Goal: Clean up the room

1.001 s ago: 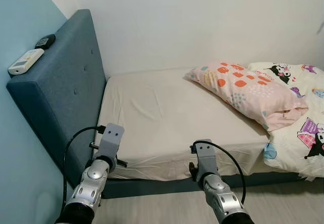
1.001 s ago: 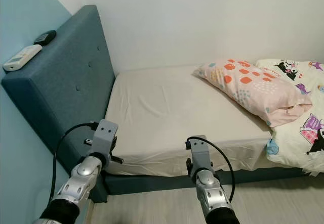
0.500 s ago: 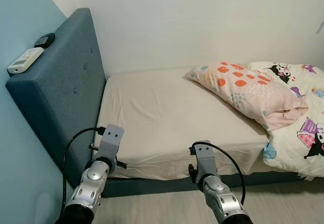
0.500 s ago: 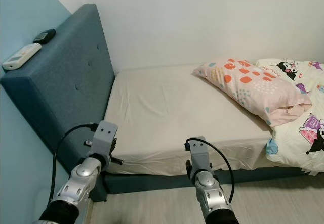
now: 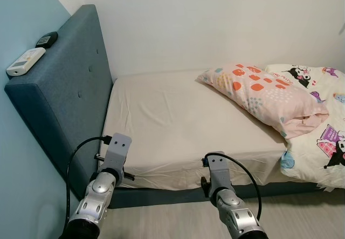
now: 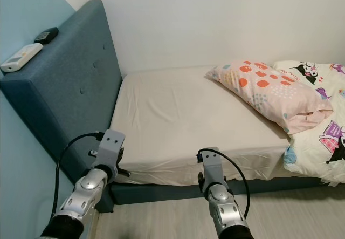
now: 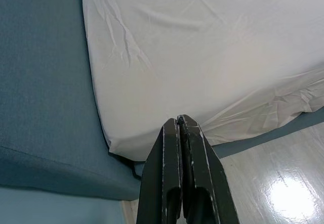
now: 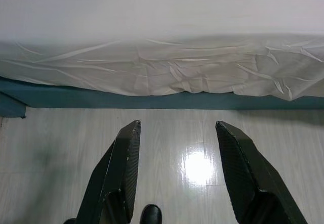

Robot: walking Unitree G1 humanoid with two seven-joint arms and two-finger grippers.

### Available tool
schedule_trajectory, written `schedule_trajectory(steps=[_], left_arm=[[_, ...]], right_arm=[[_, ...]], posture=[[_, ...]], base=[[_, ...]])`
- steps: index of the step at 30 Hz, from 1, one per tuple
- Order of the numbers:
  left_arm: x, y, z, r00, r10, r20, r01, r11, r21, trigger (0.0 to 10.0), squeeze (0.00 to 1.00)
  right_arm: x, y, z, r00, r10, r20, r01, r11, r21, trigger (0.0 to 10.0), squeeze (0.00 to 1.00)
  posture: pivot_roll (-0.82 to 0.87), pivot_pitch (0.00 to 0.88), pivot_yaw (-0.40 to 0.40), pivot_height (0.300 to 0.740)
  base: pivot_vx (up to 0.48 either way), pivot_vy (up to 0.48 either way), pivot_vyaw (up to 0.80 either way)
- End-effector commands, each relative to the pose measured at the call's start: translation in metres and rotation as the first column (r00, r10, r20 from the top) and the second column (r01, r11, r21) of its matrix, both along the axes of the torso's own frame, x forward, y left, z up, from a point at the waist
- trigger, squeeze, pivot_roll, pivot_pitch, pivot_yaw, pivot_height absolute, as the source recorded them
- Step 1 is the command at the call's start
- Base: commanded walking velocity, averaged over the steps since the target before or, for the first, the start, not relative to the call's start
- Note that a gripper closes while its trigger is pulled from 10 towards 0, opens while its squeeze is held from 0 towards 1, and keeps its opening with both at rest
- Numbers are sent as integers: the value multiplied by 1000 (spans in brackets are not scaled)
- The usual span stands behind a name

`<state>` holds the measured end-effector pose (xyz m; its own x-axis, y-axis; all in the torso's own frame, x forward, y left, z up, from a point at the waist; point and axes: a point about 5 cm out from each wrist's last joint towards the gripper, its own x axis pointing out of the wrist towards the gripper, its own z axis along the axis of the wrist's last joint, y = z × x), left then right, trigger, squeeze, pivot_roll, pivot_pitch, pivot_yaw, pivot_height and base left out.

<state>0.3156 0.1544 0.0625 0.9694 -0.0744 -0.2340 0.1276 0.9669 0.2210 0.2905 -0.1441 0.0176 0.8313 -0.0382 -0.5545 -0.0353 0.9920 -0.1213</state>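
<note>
1. Not much has moved since a second ago: the head camera has tipped a little, so the headboard's top and the stuff on it sit slightly higher in view, and both arms stay low in front of the bed.
2. Closest in, the left gripper [image 7: 181, 125] has its two black fingers pressed together, holding nothing, over the corner where bed meets headboard.
3. The right gripper [image 8: 177, 133] has its fingers spread wide, also holding nothing, above the glossy pale floor [image 8: 202, 133] just in front of the bed's side.
4. Next is the bed [image 5: 172, 125], cream sheet a bit wrinkled along the near edge.
5. A pink patterned pillow [image 5: 261, 96] lies tilted on the right part, partly overlapping a cartoon-print blanket [image 5: 318, 136].
6. On the left, the blue headboard [image 5: 70, 93] stands against a light blue wall.
7. Farthest back, on top of it, a white remote [image 5: 25, 62] lies near a dark gadget [image 5: 47, 38].
</note>
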Motion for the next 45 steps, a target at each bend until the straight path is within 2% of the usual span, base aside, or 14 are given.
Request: schedule_trajectory(steps=[1,16,24,30,36,39,42,44,45], left_arm=[[0,5,1,1000,5,-7,-4,1000,13,10000,0],[-2,4,0,1000,8,-6,-8,1000,10,10000,0],[-12,6,-8,1000,15,-21,-15,1000,22,10000,0],[-17,13,-15,998,56,-32,-55,998,32,10000,0],[-25,14,-22,996,67,-50,-66,997,33,10000,0],[-31,13,-26,996,67,-57,-65,997,32,10000,0],[-36,7,-29,998,64,-24,-64,998,-8,10000,0],[-36,7,-29,998,64,-24,-64,998,-8,10000,0],[-37,5,-29,998,66,-4,-66,998,-21,10000,0]], right_arm=[[-1,1,-2,1000,-6,-15,6,1000,8,10000,0],[-3,-1,-2,1000,-5,-18,5,1000,7,10000,0],[-15,-5,-11,999,1,-39,0,1000,22,10000,0],[-17,-14,-14,999,21,-36,-22,1000,-20,10000,0],[-19,-18,-15,1000,23,-20,-22,1000,10,10000,0],[-25,-17,-17,999,26,-19,-25,999,34,10000,0],[-26,-8,-10,995,7,98,-12,998,55,10000,0],[-26,-8,-10,995,7,98,-12,998,55,10000,0],[-26,-7,-7,990,-15,139,7,998,59,10000,0]], posture=[[85,62,-10,740],[78,63,-24,740],[75,79,-31,740],[61,75,-28,740],[58,77,-28,740],[55,98,-29,740],[53,99,-29,740],[53,99,-29,740],[50,99,-25,740]], base=[[0,0,0],[0,0,0],[0,0,0],[0,0,0],[0,0,0],[0,0,0],[0,0,0],[0,0,0],[0,0,0]])
